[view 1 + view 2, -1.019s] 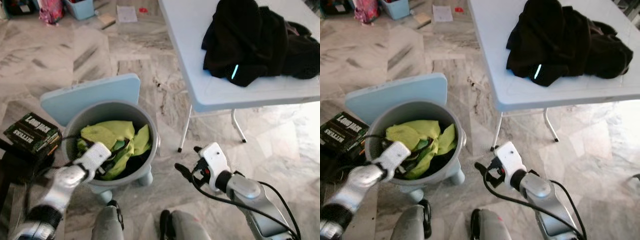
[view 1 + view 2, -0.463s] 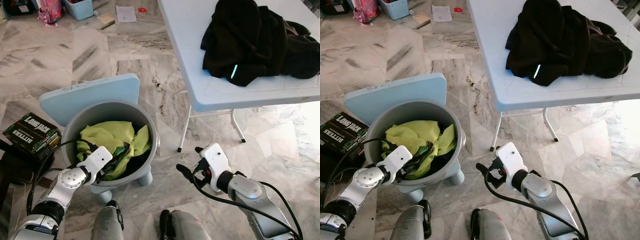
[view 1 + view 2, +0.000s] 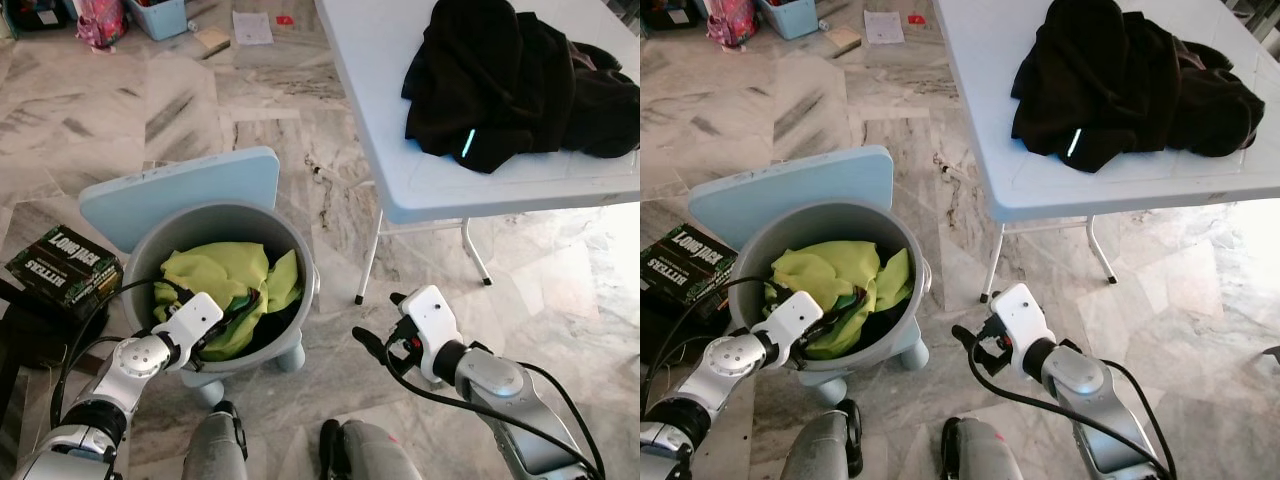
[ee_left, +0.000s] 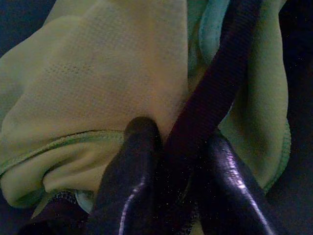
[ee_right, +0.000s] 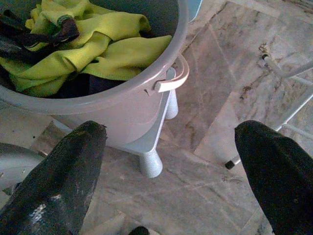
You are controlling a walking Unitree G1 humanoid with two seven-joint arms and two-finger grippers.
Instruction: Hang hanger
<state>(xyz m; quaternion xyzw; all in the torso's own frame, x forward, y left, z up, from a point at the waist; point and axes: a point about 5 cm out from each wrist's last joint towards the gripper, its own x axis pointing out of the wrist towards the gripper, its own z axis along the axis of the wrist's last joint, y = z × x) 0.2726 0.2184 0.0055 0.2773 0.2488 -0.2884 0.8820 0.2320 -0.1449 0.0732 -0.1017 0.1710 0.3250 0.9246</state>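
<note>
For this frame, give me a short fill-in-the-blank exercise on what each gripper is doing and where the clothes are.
1. The left gripper is shut on a dark ____ lying across the yellow-green garment.
2. That garment sits inside the grey ____.
3. The right gripper hangs ____ beside the bucket.
4. The black clothes lie on the white ____.

Missing words: strap; bucket; open; table
</note>
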